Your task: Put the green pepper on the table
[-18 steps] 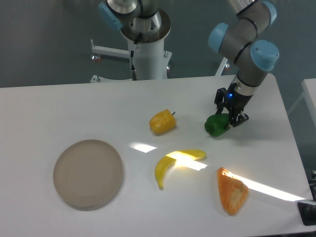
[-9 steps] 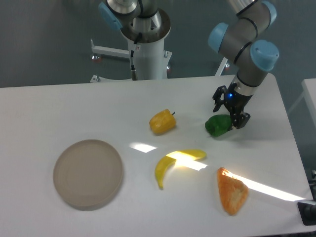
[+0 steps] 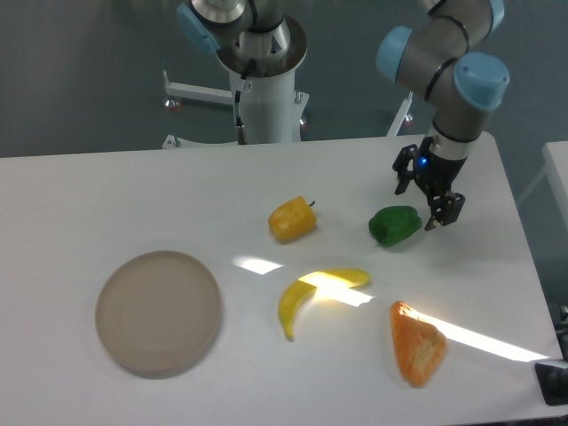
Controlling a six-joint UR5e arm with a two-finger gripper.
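We see the gripper point(image 3: 429, 197) hanging in the air near the far right corner of the table point(image 3: 106, 195). Its two dark fingers point(image 3: 404, 173) are spread wide apart, and there is nothing between them. The fingers do not touch anything. The green pepper point(image 3: 394, 224) sits on the white table just beside the gripper, a bit lower and more toward the middle. It is by itself, and the fingers are off it. The pepper is on the right half of the table, closer to the far edge than to the near edge. We see a round beige plate point(image 3: 158, 311) far away on the left side, close to the near edge. The plate has nothing in it. A yellow-orange pepper point(image 3: 292, 219) sits near the middle of the table, well apart from the green one. A yellow banana point(image 3: 311, 293) lies a bit closer to the near edge, under the yellow-orange pepper in the picture, with a bright patch of light on it. An orange lumpy thing point(image 3: 416, 343) with a pointed shape lies near the near right corner, and we cannot tell what it is. A strip of sunlight runs from it toward the right edge. Behind the far edge of the table we see a white post point(image 3: 264, 98) that holds up another part of the robot.
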